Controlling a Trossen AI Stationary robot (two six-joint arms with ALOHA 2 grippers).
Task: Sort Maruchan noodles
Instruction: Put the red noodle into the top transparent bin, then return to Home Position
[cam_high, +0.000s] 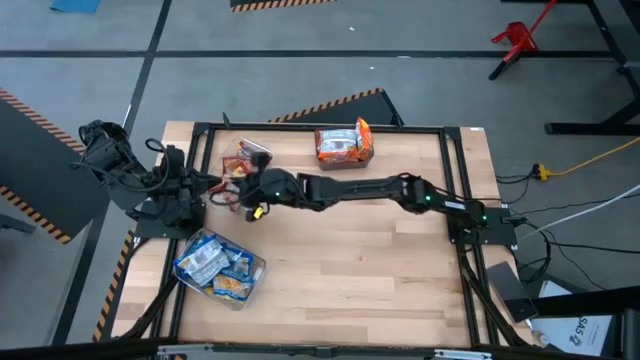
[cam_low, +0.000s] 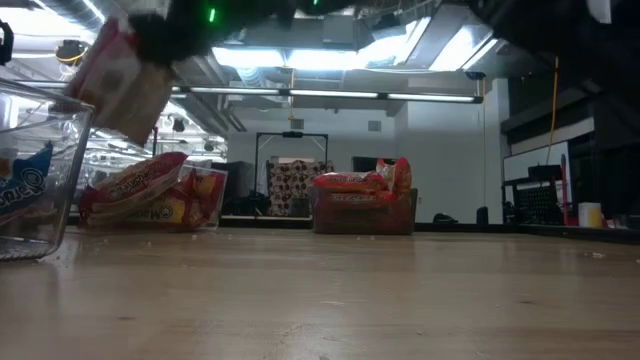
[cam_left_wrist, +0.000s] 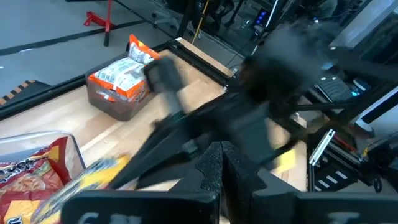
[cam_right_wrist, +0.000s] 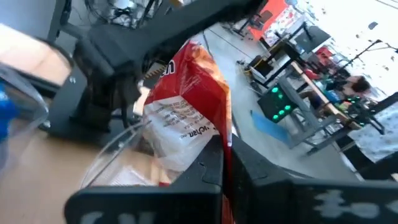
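1. Right gripper (cam_right_wrist: 219, 163) clamped shut on a red-and-white noodle packet (cam_right_wrist: 186, 118), raised above the far-left part of the table (cam_high: 350, 270), beside a clear bin of red-orange packets (cam_high: 243, 160).
2. Left gripper (cam_left_wrist: 217, 163) closed on nothing, parked at the table's left edge.
3. Seen from table height as the same red packet (cam_low: 118, 82) hanging in the air, clear of the wood.
4. Judged to be mid-carry: one packet lifted, not yet dropped into any bin.
5. Sorted so far, by the look of it: blue-and-white packets in the near-left bin (cam_high: 218, 268), orange ones in the far-centre bin (cam_high: 343, 145).
6. Called for next, probably: swinging over the bin matching the red colour, lowering between its walls, then parting the fingers; risk of the crinkly plastic slipping or catching on a rim.
7. Printed lettering present on the held packet's white panel, but too slanted to read with confidence; brand name "Maruchan" legible on packets in the red-orange packets' bin.
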